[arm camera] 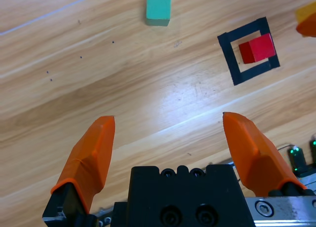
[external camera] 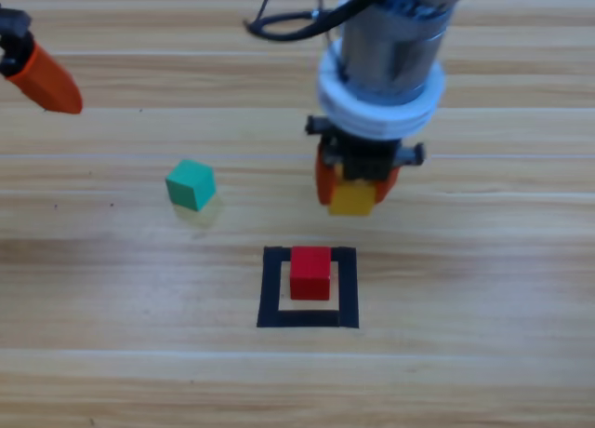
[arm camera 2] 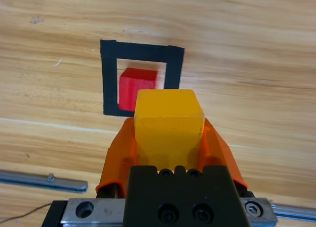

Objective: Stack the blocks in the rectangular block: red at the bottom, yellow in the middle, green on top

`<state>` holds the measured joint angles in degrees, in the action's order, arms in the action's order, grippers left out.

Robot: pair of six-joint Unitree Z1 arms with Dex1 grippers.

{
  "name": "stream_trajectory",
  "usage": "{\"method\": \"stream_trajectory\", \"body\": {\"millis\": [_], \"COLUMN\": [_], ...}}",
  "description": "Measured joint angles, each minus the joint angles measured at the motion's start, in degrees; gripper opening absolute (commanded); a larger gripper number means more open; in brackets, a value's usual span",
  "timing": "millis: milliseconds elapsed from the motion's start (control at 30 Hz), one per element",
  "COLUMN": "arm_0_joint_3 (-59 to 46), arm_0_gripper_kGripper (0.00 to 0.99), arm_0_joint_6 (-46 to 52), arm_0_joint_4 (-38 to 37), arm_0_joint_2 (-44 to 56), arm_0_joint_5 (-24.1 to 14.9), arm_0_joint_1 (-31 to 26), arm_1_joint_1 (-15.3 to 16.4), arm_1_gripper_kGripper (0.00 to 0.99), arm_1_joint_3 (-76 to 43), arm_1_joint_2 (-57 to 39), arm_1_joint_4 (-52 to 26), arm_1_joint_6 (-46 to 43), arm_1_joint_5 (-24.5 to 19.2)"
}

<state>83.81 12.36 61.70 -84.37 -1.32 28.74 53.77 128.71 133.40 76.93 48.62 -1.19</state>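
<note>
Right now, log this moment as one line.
right gripper: shut on yellow cube, above table | red cube: inside tape outline | green cube: outside | left gripper: open, waiting

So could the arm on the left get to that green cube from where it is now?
Probably yes. The left end effector is open and empty, and only bare table lies between it and the green cube. The right end effector, holding the yellow cube, is off to the side.
</note>
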Motion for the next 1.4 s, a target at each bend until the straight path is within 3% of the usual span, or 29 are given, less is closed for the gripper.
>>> {"method": "stream_trajectory", "body": {"millis": [300,633,1200,1333,1400], "arm_0_joint_3": [-1.9,-5.5,-8.4,-8.6,-8.9], "arm_0_gripper_kGripper": [0.933,0.934,0.934,0.934,0.934], "arm_0_joint_6": [-5.1,-5.4,-5.4,-5.4,-5.4], "arm_0_joint_4": [-1.0,-3.6,-6.5,-7.0,-7.2], "arm_0_joint_2": [-0.2,-0.3,-0.3,-0.3,-0.3], "arm_0_joint_5": [3.7,4.3,4.4,4.6,4.6], "arm_0_joint_1": [-4.6,-5.1,-5.2,-5.2,-5.2], "arm_1_joint_1": [1.6,3.3,3.4,3.4,3.4], "arm_1_gripper_kGripper": [0.014,0.014,0.034,0.535,0.864], "arm_1_joint_3": [8.0,9.4,10.8,10.8,10.8], "arm_1_joint_2": [9.0,9.3,12.6,12.6,12.6], "arm_1_joint_4": [3.3,3.3,3.4,3.5,3.5], "arm_1_joint_6": [3.4,5.1,6.6,6.6,6.6], "arm_1_joint_5": [0.0,0.3,0.3,0.3,0.3]}}
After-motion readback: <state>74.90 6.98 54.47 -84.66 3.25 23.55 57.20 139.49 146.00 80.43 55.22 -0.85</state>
